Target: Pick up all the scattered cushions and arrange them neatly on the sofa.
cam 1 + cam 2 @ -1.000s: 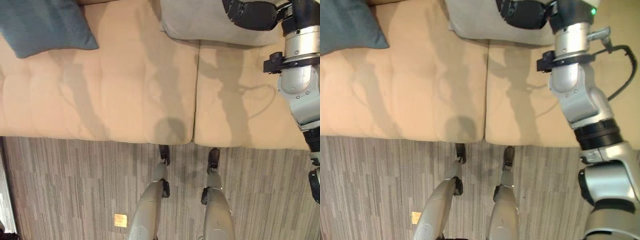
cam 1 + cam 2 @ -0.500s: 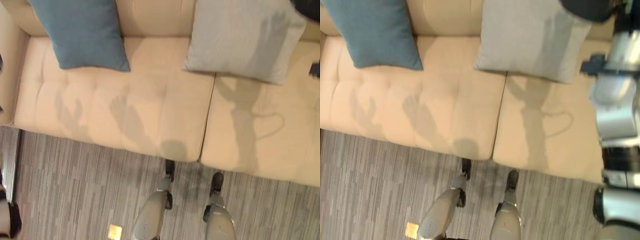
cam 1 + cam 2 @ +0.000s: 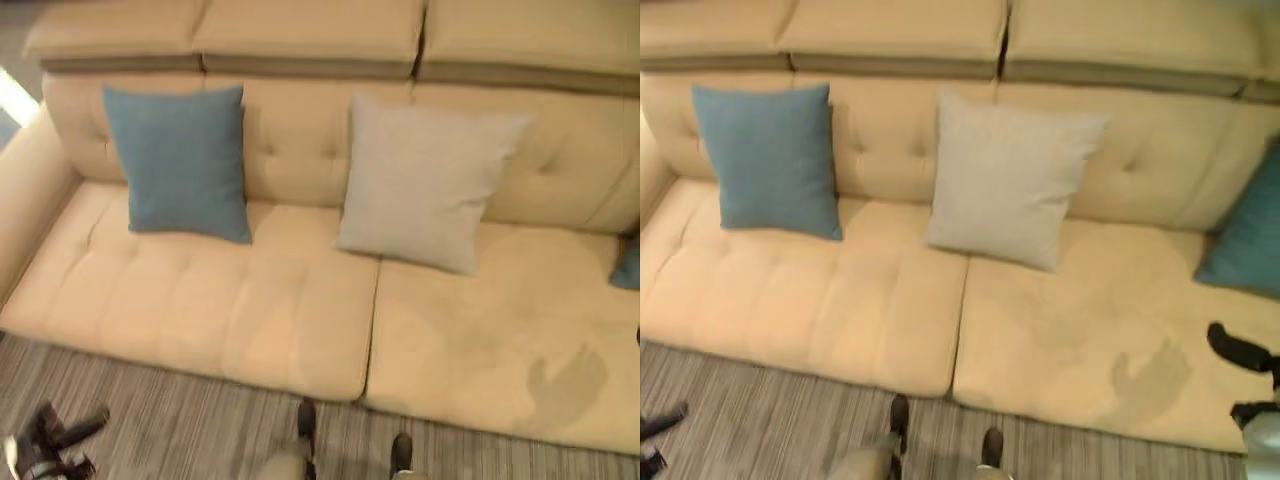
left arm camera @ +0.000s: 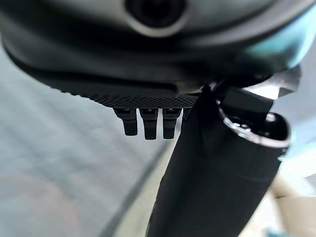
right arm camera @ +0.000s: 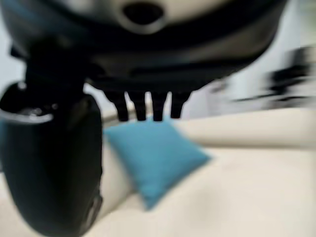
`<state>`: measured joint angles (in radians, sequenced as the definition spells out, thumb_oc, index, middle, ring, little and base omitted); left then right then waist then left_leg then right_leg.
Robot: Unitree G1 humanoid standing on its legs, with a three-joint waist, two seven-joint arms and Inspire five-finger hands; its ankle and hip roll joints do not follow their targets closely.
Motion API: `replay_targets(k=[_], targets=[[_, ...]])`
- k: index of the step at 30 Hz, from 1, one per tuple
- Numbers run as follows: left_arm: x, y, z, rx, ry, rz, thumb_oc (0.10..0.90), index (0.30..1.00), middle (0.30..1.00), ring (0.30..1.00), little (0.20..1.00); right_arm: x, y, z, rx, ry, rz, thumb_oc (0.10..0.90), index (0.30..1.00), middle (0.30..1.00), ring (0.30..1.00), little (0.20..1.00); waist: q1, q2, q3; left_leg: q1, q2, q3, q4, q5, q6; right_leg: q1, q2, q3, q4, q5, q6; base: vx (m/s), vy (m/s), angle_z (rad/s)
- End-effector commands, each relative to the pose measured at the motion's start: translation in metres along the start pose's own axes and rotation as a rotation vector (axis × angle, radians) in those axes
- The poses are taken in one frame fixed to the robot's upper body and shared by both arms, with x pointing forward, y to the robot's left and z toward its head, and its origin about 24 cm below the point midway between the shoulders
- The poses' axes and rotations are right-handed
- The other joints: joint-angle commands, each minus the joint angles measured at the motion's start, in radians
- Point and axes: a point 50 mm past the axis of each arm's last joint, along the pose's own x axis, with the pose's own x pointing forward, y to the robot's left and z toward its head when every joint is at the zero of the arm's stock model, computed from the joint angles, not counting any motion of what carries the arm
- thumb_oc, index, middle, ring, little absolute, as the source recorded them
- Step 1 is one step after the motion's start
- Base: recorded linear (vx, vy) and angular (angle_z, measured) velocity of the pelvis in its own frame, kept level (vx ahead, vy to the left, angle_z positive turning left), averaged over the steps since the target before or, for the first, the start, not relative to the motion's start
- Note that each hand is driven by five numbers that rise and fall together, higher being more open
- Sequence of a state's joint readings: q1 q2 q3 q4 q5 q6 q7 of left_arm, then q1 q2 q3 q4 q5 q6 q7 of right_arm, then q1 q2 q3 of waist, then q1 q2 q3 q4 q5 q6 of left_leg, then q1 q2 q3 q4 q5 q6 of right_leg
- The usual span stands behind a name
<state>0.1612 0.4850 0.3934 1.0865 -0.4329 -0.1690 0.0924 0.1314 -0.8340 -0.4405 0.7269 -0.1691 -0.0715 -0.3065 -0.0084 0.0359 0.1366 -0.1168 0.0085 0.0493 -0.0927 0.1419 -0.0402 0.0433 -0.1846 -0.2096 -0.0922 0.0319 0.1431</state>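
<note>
Beige sofa [image 3: 300, 310], blue cushion [image 3: 180, 165] and grey cushion [image 3: 420, 185] upright against its backrest, teal cushion [image 3: 1245, 240] at its right end, left hand [image 4: 148, 121] and right hand [image 5: 148, 106] fingers straight, empty.

Blue cushions [image 3: 770, 160] [image 3: 1250, 235]: two; grey cushion [image 3: 1005, 180]: one; sofa [image 3: 1060, 330]: one

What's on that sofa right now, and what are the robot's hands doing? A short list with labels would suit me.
sofa: beige sofa, seen from above
left end: blue cushion upright against the backrest
middle: grey cushion leaning on the backrest, over the seam between the seat pads
right end: teal cushion against the backrest
left hand: left hand holds nothing, fingers straight
right hand: right hand holds nothing, fingers straight, with the teal cushion beyond it
floor: striped grey floor in front of the sofa
</note>
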Motion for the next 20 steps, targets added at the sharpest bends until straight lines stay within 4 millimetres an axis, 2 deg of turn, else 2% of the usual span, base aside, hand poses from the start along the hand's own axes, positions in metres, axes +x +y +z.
replay_targets(k=[1,4,5,7,9,10,11,13,15,16,17,20], targets=[[0.0,-0.011,-0.005,0.148,0.008,-0.078,0.8,0.9,0.9,0.9,0.9,0.007,-0.001,0.001,0.03,0.01,0.081,0.8,0.9,0.9,0.9,0.9,0.016,0.045,-0.13,0.102,0.093,0.042,0.005,-0.122,-0.085,0.029,-0.013,-0.009,0.021,-0.07,0.048,-0.06,-0.044,-0.06],[-0.01,-0.028,-0.039,0.307,0.124,-0.16,0.8,0.9,0.9,0.9,0.9,-0.009,0.034,-0.025,0.079,0.145,0.217,0.8,0.9,0.9,0.9,0.9,0.011,0.041,-0.144,0.117,0.1,0.041,0.005,-0.119,-0.087,0.044,-0.005,-0.005,0.02,-0.076,0.04,-0.07,-0.048,-0.18],[-0.016,-0.036,-0.053,0.334,0.17,-0.19,0.8,0.9,0.9,0.9,0.9,-0.021,0.049,-0.04,0.082,0.219,0.263,0.8,0.9,0.9,0.9,0.9,0.013,0.039,-0.149,0.119,0.103,0.038,0.005,-0.118,-0.088,0.05,0.0,-0.006,0.017,-0.077,0.038,-0.06,-0.054,-0.11],[-0.021,-0.045,-0.064,0.365,0.211,-0.23,0.8,0.9,0.9,0.9,0.9,-0.039,0.075,-0.052,0.067,0.28,0.374,0.8,0.9,0.9,0.9,0.9,0.015,0.036,-0.159,0.116,0.11,0.033,0.005,-0.112,-0.091,0.053,0.007,-0.01,0.013,-0.079,0.034,-0.09,-0.07,-0.05],[-0.027,-0.058,-0.073,0.489,0.216,-0.29,0.8,0.9,0.9,0.9,0.9,-0.064,0.103,-0.066,0.047,0.351,0.49,0.8,0.9,0.9,0.9,0.9,0.015,0.032,-0.167,0.104,0.113,0.024,0.005,-0.103,-0.093,0.048,0.014,-0.015,0.01,-0.078,0.031,-0.09,-0.054,0.07],[-0.027,-0.058,-0.073,0.49,0.216,-0.29,0.8,0.9,0.9,0.9,0.9,-0.064,0.103,-0.065,0.047,0.35,0.491,0.8,0.9,0.9,0.9,0.9,0.015,0.032,-0.167,0.104,0.113,0.024,0.005,-0.103,-0.093,0.048,0.014,-0.015,0.01,-0.078,0.031,-0.09,-0.053,0.1],[-0.032,-0.067,-0.081,0.612,0.216,-0.341,0.8,0.9,0.9,0.9,0.9,-0.093,0.127,-0.08,0.037,0.435,0.594,0.8,0.9,0.9,0.9,0.9,0.018,0.029,-0.173,0.099,0.116,0.021,0.005,-0.098,-0.095,0.045,0.018,-0.015,0.008,-0.074,0.029,-0.07,-0.061,0.07],[-0.038,-0.071,-0.09,0.697,0.226,-0.385,0.8,0.9,0.9,0.9,0.9,-0.118,0.14,-0.094,0.039,0.522,0.656,0.8,0.9,0.9,0.9,0.9,0.02,0.025,-0.179,0.098,0.119,0.019,0.005,-0.098,-0.096,0.044,0.023,-0.014,0.006,-0.072,0.028,-0.06,-0.072,0.06],[-0.046,-0.074,-0.103,0.758,0.252,-0.422,0.8,0.9,0.9,0.9,0.9,-0.156,0.154,-0.113,0.004,0.634,0.752,0.8,0.9,0.9,0.9,0.9,0.024,0.024,-0.186,0.099,0.124,0.012,0.005,-0.094,-0.098,0.051,0.03,-0.012,0.005,-0.073,0.023,-0.02,-0.071,0.05],[-0.046,-0.074,-0.103,0.758,0.252,-0.422,0.8,0.9,0.9,0.9,0.9,-0.156,0.154,-0.113,0.004,0.634,0.752,0.8,0.9,0.9,0.9,0.9,0.024,0.024,-0.186,0.1,0.124,0.012,0.005,-0.094,-0.099,0.051,0.03,-0.012,0.005,-0.073,0.023,-0.03,-0.07,0.03],[-0.048,-0.076,-0.105,0.756,0.264,-0.424,0.8,0.9,0.9,0.9,0.9,-0.169,0.158,-0.118,-0.015,0.659,0.79,0.8,0.9,0.9,0.9,0.9,0.026,0.022,-0.185,0.099,0.127,0.007,0.005,-0.089,-0.101,0.053,0.036,-0.012,0.005,-0.076,0.02,-0.03,-0.05,0.02],[-0.049,-0.077,-0.106,0.768,0.271,-0.426,0.8,0.9,0.9,0.9,0.9,-0.176,0.162,-0.119,-0.02,0.67,0.807,0.8,0.9,0.9,0.9,0.9,0.028,0.019,-0.184,0.095,0.13,-0.001,0.005,-0.082,-0.103,0.054,0.041,-0.014,0.005,-0.078,0.017,-0.03,-0.038,0.09]])
